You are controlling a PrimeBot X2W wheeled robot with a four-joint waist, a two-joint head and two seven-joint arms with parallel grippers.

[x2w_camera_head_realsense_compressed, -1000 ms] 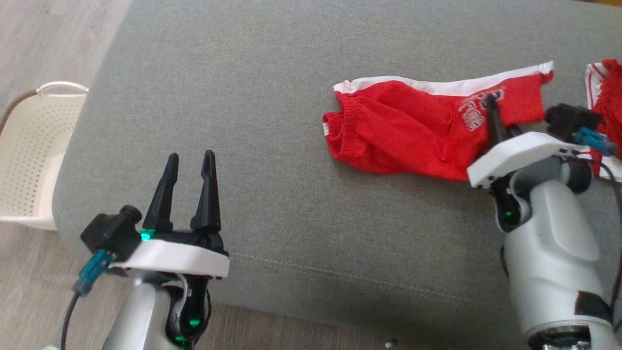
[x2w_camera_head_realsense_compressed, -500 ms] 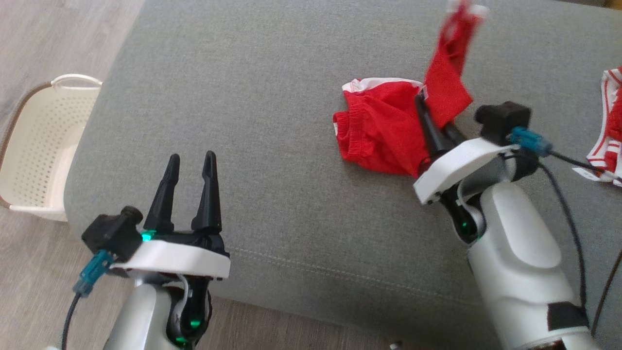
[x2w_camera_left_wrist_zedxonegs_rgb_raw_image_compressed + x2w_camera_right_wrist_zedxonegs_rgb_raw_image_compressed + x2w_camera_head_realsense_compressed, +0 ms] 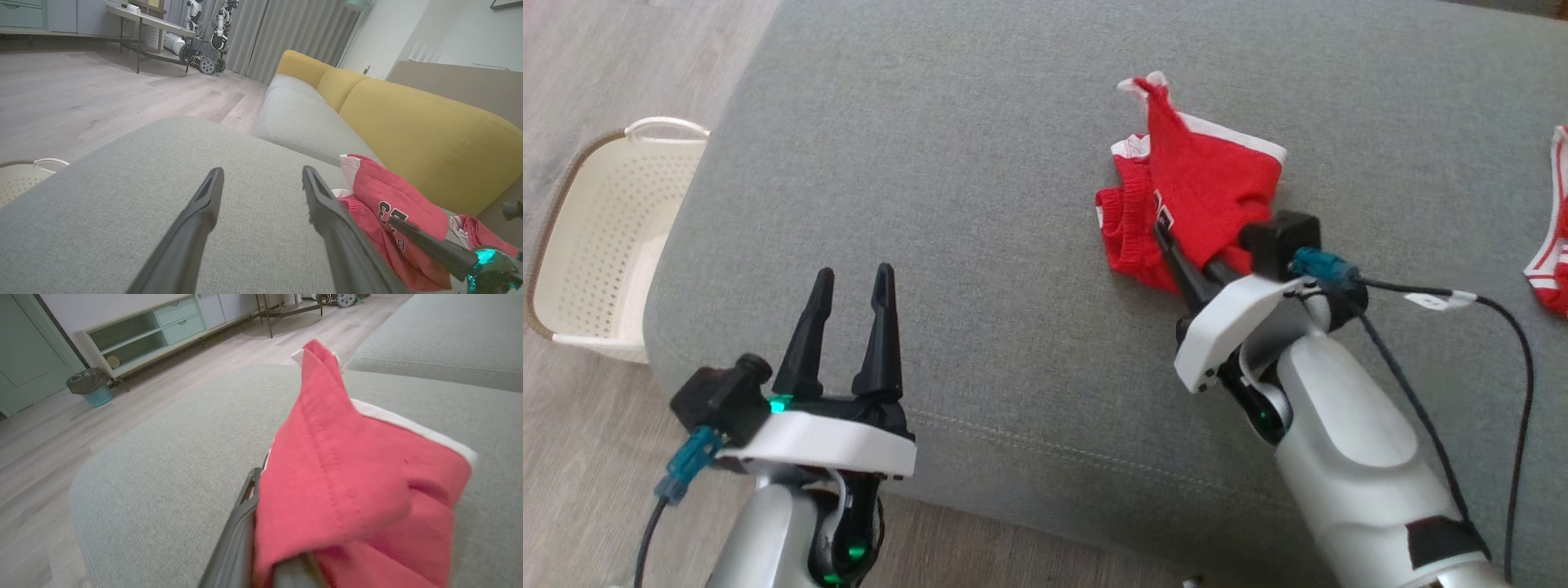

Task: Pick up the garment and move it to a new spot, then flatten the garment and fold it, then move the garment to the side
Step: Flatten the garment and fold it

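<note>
Right hand (image 3: 1176,235) pinches the red garment (image 3: 1209,188) on the sofa (image 3: 980,163); left hand (image 3: 854,274) gapes near the basket (image 3: 605,237).

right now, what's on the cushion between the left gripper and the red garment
Bare grey cushion alone lies between the left gripper and the red garment, per the head view.

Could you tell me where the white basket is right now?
In the head view the basket sits on the floor at the far left, beside the left end of the grey cushion, up and left of the left gripper.
</note>
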